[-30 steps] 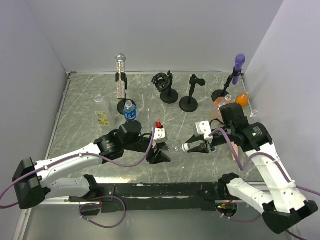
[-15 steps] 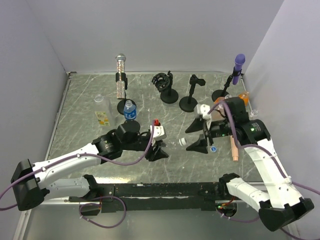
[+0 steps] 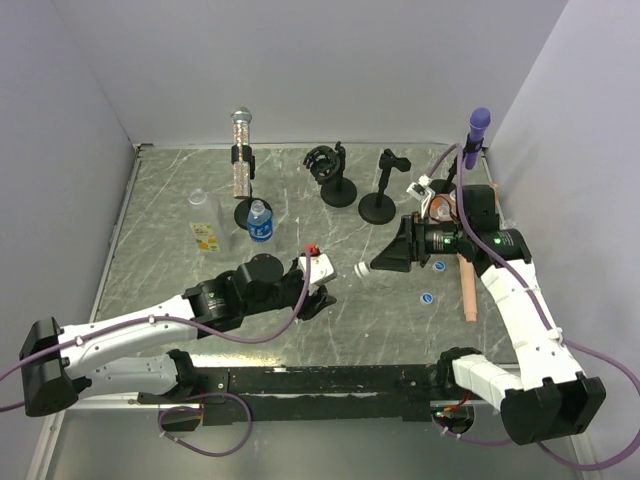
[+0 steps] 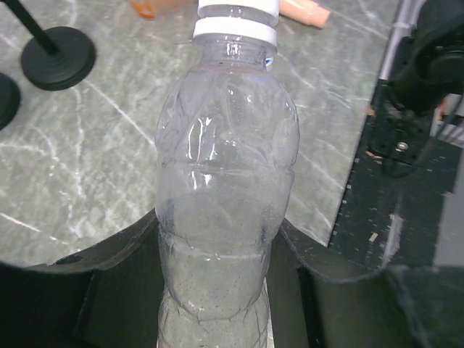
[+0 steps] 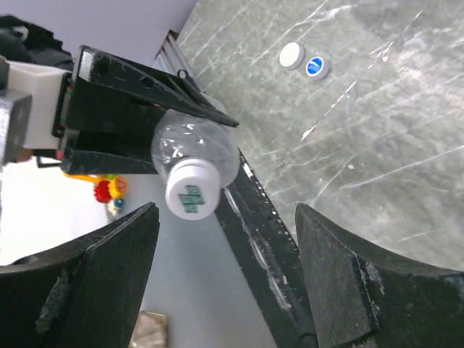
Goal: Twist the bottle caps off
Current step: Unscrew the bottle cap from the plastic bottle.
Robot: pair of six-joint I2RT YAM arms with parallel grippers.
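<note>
Top external view: the left pincer [image 3: 320, 297] pinches the clear bottle [image 3: 343, 280] at desk [image 3: 160, 200] centre. Its white cap [image 3: 362, 269] points to 2 o'clock. The right pincer [image 3: 388, 250] stands spread there, with an open gap between. A loose blue cap [image 3: 426, 297] lies at 4 o'clock. The white cap's green print is unreadable. The bottle's base is cut off in the left wrist view.

Two microphones [image 3: 241, 130], four stands [image 3: 377, 208], at least three bottles [image 3: 260, 224], two loose caps [image 3: 426, 297].
</note>
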